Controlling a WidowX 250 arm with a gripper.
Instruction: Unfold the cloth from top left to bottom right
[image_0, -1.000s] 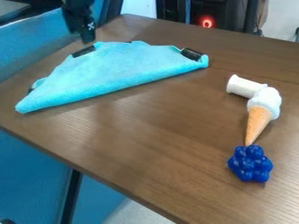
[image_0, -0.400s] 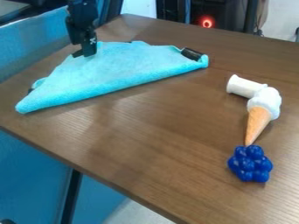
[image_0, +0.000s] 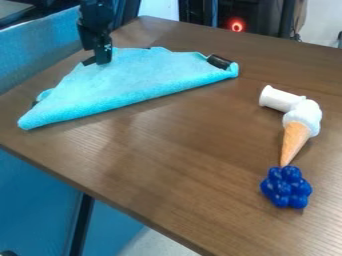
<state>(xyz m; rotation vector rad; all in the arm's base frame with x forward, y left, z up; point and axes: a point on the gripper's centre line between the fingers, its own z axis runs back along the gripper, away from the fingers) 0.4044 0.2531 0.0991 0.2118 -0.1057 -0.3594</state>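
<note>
1 gripper (image_0: 97, 57), black, upright over the far-L part of the table (image_0: 174, 150), its lower end at the upper-L edge of 1 blue cloth (image_0: 133, 77). Can't tell if it's wide, narrow or holding smth.

Cloth = 1 pc, folded, roughly triangular, nr the table's far corner & far-L edge; its long straight side faces the near side, running from a pointed L end up to the R end. 4 dark bits (image_0: 219, 62) show along it: 1 in the curled R end, 1 small at the far side, 1 beside the gripper, 1 small nr the L end.

Toward the table's R side, 3 toys, approx in a line: 1 white cylinder (image_0: 279, 98) lying on its side, against the scoop of 1 ice cream cone (image_0: 294, 141), also lying flat; its tip points to the near side & meets 1 dark-blue berry cluster (image_0: 286, 187).
</note>
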